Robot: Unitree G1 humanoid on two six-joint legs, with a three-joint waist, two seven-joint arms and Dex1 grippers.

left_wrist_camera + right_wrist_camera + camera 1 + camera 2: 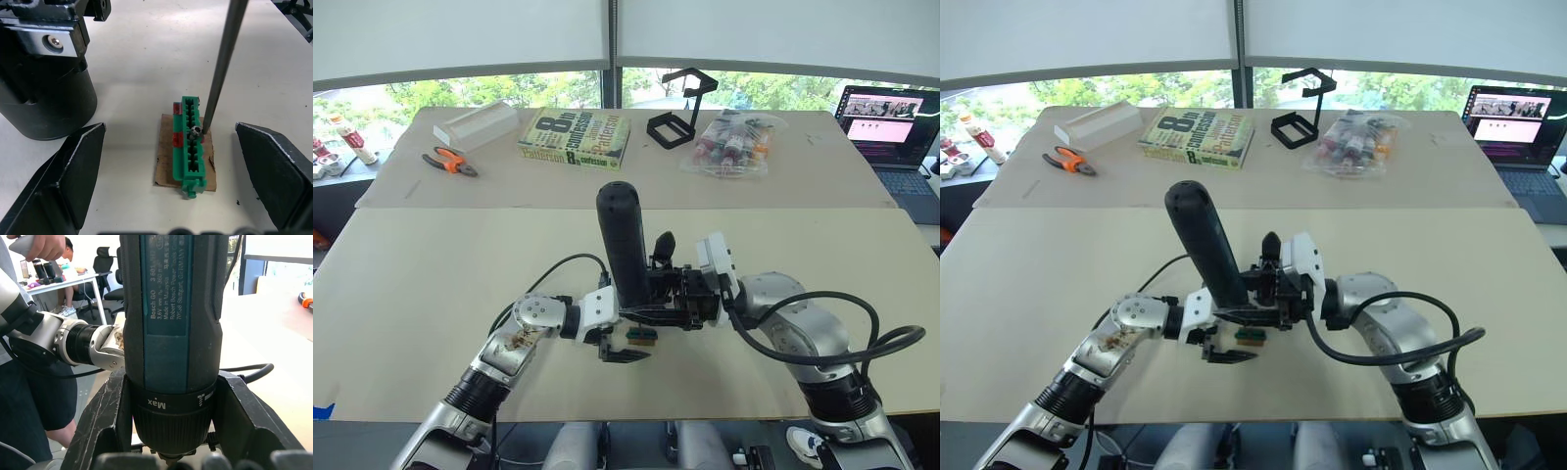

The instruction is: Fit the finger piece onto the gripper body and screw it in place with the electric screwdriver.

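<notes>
The electric screwdriver (622, 235) stands nearly upright mid-table, and my right gripper (690, 296) is shut on its lower end, its fingers (247, 426) either side of the collar. The thin bit (222, 63) comes down onto a small screw in a green-and-brown block (190, 142). My left gripper (641, 336) is open, its fingers (63, 181) straddling that block without touching it. The gripper body (44, 88), a black cylinder with a silvery screw, stands close beside the block; its pointed finger (663, 243) rises behind the screwdriver. The finger piece is hidden or out of view.
On the far table lie orange pliers (450, 162), a white box (475, 124), a book (575, 137), a black wire stand (677, 113) and a bag of bottles (732, 142). A laptop (891, 127) sits far right. A person (29, 396) stands beside the table.
</notes>
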